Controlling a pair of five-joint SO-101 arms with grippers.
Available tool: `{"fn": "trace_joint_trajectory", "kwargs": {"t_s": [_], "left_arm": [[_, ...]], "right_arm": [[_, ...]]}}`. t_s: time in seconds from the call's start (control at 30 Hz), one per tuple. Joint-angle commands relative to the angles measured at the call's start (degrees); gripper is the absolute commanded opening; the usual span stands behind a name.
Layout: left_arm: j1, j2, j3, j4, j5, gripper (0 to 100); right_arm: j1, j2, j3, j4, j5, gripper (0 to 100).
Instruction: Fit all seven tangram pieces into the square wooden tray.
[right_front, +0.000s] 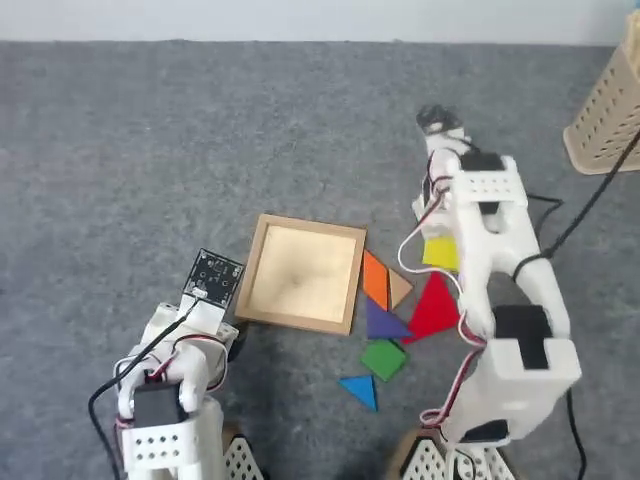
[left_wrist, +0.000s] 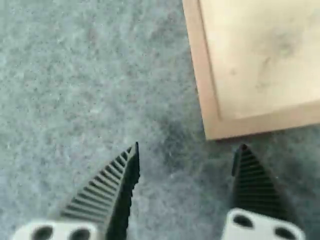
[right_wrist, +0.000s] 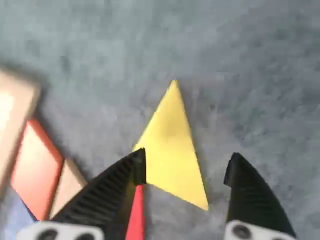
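The square wooden tray (right_front: 258, 262) lies mid-table with bare wood inside. To its right lie the orange parallelogram (right_front: 375, 280), tan triangle (right_front: 401, 288), purple triangle (right_front: 384, 322), red triangle (right_front: 435, 308), green square (right_front: 383, 358) and blue triangle (right_front: 360, 388). The yellow triangle (right_front: 440, 252) is partly hidden by the right arm (right_front: 490, 250). My right gripper (right_wrist: 184, 157) is open low over the yellow triangle (right_wrist: 170, 150), one finger on each side. My left gripper (left_wrist: 187, 152) is open above the carpet beside a corner of the tray (left_wrist: 210, 115), holding nothing.
Grey carpet (right_front: 150, 150) covers the table. A beige perforated stand (right_front: 608, 105) sits at the far right back edge. Cables trail off the right arm. The left arm (right_front: 185, 355) stands at the tray's front left.
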Motion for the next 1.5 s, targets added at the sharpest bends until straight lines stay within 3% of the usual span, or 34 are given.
{"fn": "trace_joint_trajectory", "kwargs": {"t_s": [0.0, 0.37, 0.93, 1.37, 1.47], "left_arm": [[0.3, -0.9, -0.5, 0.3, -0.4, 28], [0.3, -0.9, -0.5, 0.3, -0.4, 28], [0.3, -0.9, -0.5, 0.3, -0.4, 28], [0.3, -0.9, -0.5, 0.3, -0.4, 28], [0.3, -0.9, -0.5, 0.3, -0.4, 28]], "right_arm": [[-2.4, -6.9, 8.8, -6.9, 7.5, 25.9], [-4.9, -2.9, 9.5, -9.4, 6.3, 26.0], [-1.0, 2.3, 7.8, -9.0, 6.2, 25.3], [-0.9, 2.3, 7.9, -9.1, 6.1, 6.4], [0.1, 2.2, 7.6, -9.6, 3.0, 0.2]]}}
